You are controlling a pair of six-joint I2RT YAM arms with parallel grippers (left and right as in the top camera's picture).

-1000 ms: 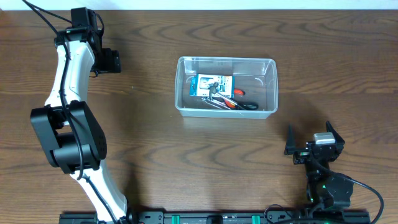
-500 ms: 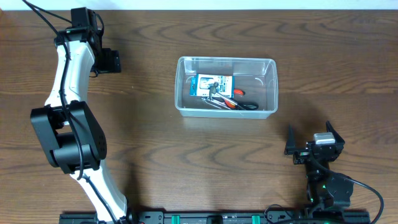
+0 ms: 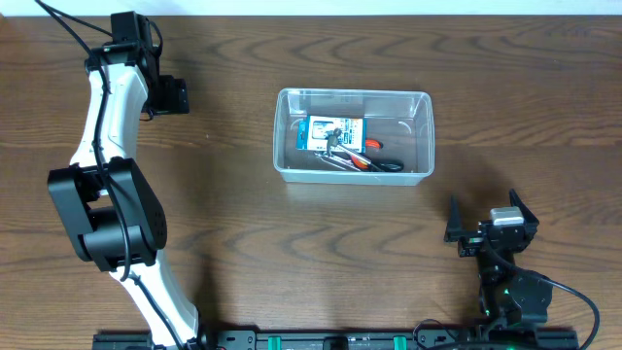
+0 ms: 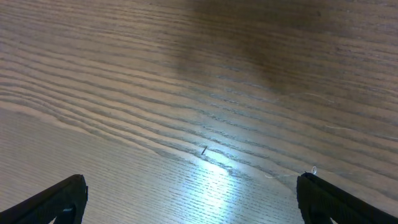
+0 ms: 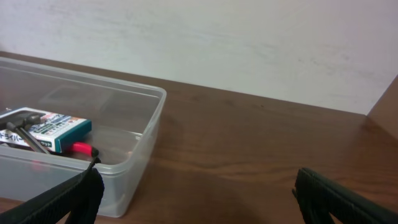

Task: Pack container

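Left pincer (image 4: 191, 182) and right pincer (image 5: 198, 177) gape; box (image 3: 336, 132) lettering in container (image 3: 352, 93) illegible.

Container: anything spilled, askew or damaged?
Nothing stands out. The container sits upright and square to the table edge, with the box and tools all inside it and no crack or spill showing. The left claw and right claw are open, well apart from it.

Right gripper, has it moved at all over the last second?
No. In the overhead view the right gripper sits in the same spot, below and right of the container, with the same gap to its near right corner.
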